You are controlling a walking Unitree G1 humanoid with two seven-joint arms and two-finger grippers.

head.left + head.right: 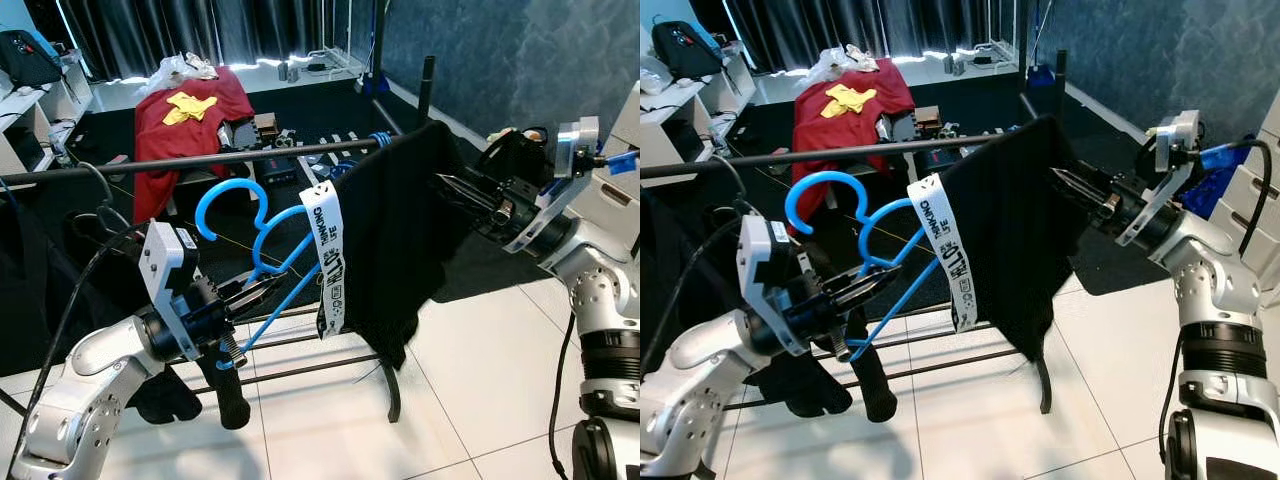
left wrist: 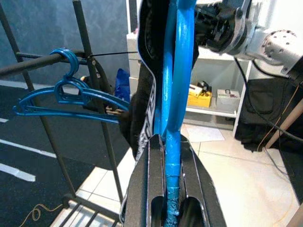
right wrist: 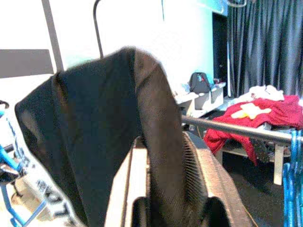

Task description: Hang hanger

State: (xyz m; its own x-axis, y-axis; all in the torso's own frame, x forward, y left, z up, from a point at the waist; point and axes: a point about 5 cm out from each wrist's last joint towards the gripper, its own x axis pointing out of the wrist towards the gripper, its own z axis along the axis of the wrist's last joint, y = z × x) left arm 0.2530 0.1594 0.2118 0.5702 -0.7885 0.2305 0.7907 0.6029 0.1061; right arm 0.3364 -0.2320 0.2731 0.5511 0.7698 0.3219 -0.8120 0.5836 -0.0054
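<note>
A blue plastic hanger (image 1: pixel 232 195) carries a black garment (image 1: pixel 390 240) with a white printed strip at its neck. My left gripper (image 1: pixel 262 290) is shut on the hanger's lower arm, as the left wrist view shows (image 2: pixel 171 139), and holds it just below and in front of the black rail (image 1: pixel 150 165). The hook sits beside the rail, not over it. My right gripper (image 1: pixel 1065 178) is shut on the garment's far shoulder, with black cloth (image 3: pixel 94 123) between its fingers (image 3: pixel 189 156).
Other blue hangers (image 2: pixel 66 90) hang at the rail's far end by the rack's upright post. Low rack bars (image 1: pixel 300 360) cross over white tiles. A red cloth (image 1: pixel 190 120) lies behind, dark curtains beyond. White shelves (image 1: pixel 625 190) stand at right.
</note>
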